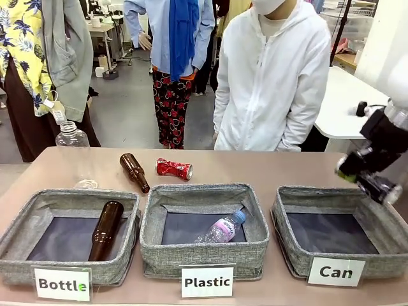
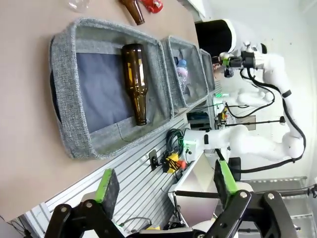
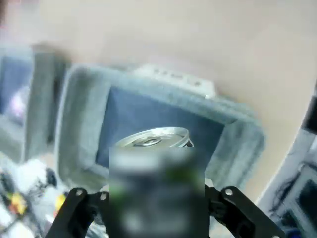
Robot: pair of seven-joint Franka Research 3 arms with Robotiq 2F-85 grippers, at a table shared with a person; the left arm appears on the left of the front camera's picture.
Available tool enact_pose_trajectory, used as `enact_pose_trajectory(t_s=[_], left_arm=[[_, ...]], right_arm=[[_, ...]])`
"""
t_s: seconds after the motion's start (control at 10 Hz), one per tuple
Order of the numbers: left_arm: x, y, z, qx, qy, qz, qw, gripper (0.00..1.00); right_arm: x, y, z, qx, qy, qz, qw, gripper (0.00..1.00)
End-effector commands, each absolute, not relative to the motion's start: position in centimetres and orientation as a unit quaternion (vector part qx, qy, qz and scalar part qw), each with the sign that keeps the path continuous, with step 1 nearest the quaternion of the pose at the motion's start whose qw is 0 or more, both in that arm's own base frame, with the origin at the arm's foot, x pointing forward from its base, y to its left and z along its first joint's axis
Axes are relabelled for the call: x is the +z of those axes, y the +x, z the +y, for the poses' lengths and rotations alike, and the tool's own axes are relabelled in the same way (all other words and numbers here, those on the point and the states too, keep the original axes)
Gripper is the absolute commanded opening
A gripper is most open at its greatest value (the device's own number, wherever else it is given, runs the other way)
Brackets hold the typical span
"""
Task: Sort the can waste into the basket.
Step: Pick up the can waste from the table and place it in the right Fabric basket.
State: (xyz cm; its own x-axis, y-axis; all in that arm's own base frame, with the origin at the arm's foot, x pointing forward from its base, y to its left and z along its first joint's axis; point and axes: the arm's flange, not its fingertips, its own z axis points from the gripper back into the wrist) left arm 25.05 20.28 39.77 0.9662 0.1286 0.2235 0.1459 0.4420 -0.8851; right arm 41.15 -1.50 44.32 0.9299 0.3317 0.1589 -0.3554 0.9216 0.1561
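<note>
Silver-topped can (image 3: 156, 138) clenched in right end effector (image 3: 156, 196) over woven basket (image 1: 288, 245) — left end effector (image 2: 166, 186) released.

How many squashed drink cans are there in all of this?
2. The shiny red crushed metal can lies far back on the tan table. The black-and-silver metal can is gripped by the right gripper over the grey fabric basket labelled Can. None seems hidden.

Crushed red can (image 1: 174, 168) lies sideways at the desk's (image 1: 268, 167) 12 o'clock; silver-topped can (image 3: 156, 139) hangs gripped above the grey basket (image 1: 338, 192) at 4 o'clock.
</note>
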Motion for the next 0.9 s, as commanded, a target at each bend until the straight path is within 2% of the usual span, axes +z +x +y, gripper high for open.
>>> enact_pose_trajectory(t_s=[0.0,0.2,0.3,0.4,0.6,0.8], left_arm=[[40.0,24.9,20.3,0.0,-0.534,-0.124,0.836,1.0],[40.0,24.9,20.3,0.0,-0.534,-0.124,0.836,1.0],[40.0,24.9,20.3,0.0,-0.534,-0.124,0.836,1.0],[40.0,24.9,20.3,0.0,-0.534,-0.124,0.836,1.0],[40.0,24.9,20.3,0.0,-0.534,-0.124,0.836,1.0],[40.0,24.9,20.3,0.0,-0.534,-0.124,0.836,1.0]], right_arm=[[43.5,38.9,-2.7,0.47,0.091,-0.08,0.874,0.31],[42.8,38.9,-2.1,0.595,0.13,-0.057,0.791,0.31],[42.6,39.2,-1.5,0.615,0.122,-0.052,0.777,0.31],[42.5,39.4,-0.9,0.656,0.131,-0.056,0.741,0.31],[42.5,39.8,-0.3,0.673,0.151,-0.073,0.721,0.31],[42.4,39.9,-0.4,0.666,0.147,-0.086,0.726,0.31]])
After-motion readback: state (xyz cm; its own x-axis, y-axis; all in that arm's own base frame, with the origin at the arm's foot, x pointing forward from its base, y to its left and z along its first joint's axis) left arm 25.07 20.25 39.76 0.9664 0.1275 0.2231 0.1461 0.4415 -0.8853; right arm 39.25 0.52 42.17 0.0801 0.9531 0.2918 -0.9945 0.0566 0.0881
